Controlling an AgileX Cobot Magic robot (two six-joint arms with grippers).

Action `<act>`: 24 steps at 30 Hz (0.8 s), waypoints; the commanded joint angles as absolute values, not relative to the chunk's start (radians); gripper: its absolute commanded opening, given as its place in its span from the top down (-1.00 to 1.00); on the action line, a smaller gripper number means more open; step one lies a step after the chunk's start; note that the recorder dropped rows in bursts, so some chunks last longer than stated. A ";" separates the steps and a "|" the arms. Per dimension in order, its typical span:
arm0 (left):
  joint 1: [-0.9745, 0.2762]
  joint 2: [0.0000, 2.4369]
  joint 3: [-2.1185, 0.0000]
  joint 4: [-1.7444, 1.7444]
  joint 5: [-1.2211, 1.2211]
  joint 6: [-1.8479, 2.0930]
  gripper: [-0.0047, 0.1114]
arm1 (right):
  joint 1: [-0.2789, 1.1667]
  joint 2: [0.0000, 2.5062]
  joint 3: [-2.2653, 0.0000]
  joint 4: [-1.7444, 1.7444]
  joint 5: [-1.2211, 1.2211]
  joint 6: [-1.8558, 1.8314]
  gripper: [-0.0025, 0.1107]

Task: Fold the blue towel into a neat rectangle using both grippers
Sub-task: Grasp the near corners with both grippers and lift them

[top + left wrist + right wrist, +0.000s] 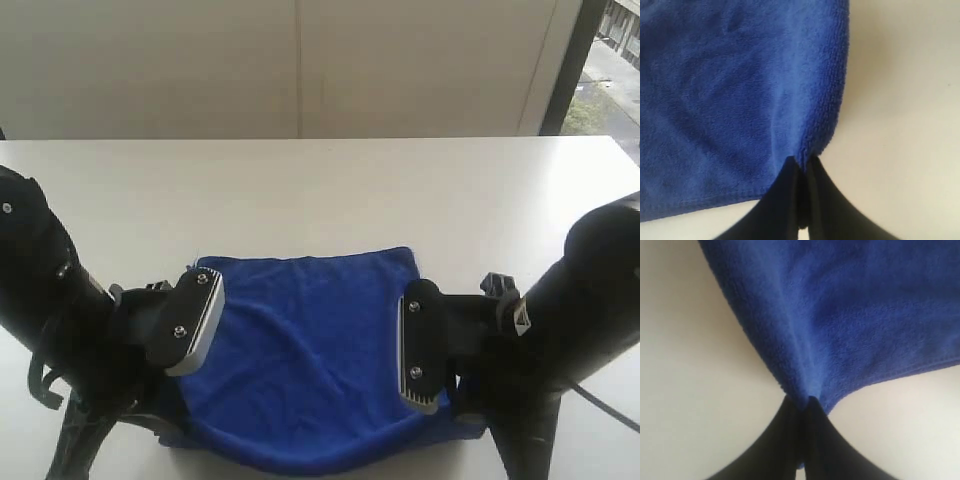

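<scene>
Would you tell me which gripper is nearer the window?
Right. The right gripper pinches the blue towel corner on the window side; the left gripper pinches the opposite corner, farther off.

Table (pixel 320 190) beyond the blue towel (pixel 300 350) lies open; left arm (pixel 40 270) and right arm (pixel 590 290) flank the towel's sides

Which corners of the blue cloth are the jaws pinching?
The two near corners of the blue towel; the far pair lies free on the table.

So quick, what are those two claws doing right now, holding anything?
Left gripper: closed, pinching a corner of the blue towel.
Right gripper: closed, pinching another corner of the same towel.
</scene>
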State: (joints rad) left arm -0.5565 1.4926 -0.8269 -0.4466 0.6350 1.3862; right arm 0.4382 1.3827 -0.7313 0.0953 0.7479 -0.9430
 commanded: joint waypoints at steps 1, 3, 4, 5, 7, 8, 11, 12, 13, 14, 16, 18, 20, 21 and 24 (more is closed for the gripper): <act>-0.560 1.483 -0.828 -0.392 0.591 1.302 0.92 | 0.439 1.375 -0.764 0.077 0.695 -0.886 0.96; -0.560 1.483 -0.828 -0.340 0.569 1.267 0.92 | 0.439 1.375 -0.777 0.043 0.660 -0.835 0.96; -0.560 1.483 -0.828 -0.306 0.550 1.247 0.92 | 0.439 1.375 -0.783 0.000 0.637 -0.786 0.96; -0.560 1.483 -0.828 -0.298 0.541 1.247 0.92 | 0.439 1.375 -0.786 -0.025 0.622 -0.763 0.96; -0.560 1.483 -0.828 -0.290 0.505 1.247 0.92 | 0.439 1.377 -0.793 -0.063 0.606 -0.724 0.96; -0.560 1.483 -0.828 -0.290 0.487 1.244 0.92 | 0.439 1.379 -0.795 -0.075 0.598 -0.713 0.96; -0.560 1.483 -0.828 -0.280 0.410 1.226 0.92 | 0.439 1.393 -0.795 -0.107 0.575 -0.687 0.96; -0.560 1.483 -0.828 -0.280 0.383 1.226 0.92 | 0.439 1.399 -0.795 -0.111 0.567 -0.681 0.96; -0.560 1.483 -0.828 -0.280 0.358 1.226 0.92 | 0.439 1.406 -0.795 -0.116 0.558 -0.674 0.96; -0.560 1.483 -0.828 -0.280 0.331 1.226 0.92 | 0.439 1.411 -0.795 -0.127 0.553 -0.672 0.96; -0.560 1.483 -0.828 -0.275 0.272 1.226 0.92 | 0.439 1.429 -0.795 -0.133 0.518 -0.661 0.96; -0.560 1.483 -0.828 -0.275 0.230 1.226 0.92 | 0.439 1.443 -0.795 -0.153 0.492 -0.642 0.96; -0.560 1.483 -0.828 -0.275 0.199 1.226 0.92 | 0.437 1.459 -0.795 -0.169 0.471 -0.615 0.96; -0.560 1.485 -0.828 -0.275 0.183 1.226 0.92 | 0.435 1.467 -0.795 -0.173 0.460 -0.610 0.96; -0.560 1.494 -0.828 -0.275 0.143 1.228 0.92 | 0.420 1.485 -0.795 -0.203 0.414 -0.565 0.96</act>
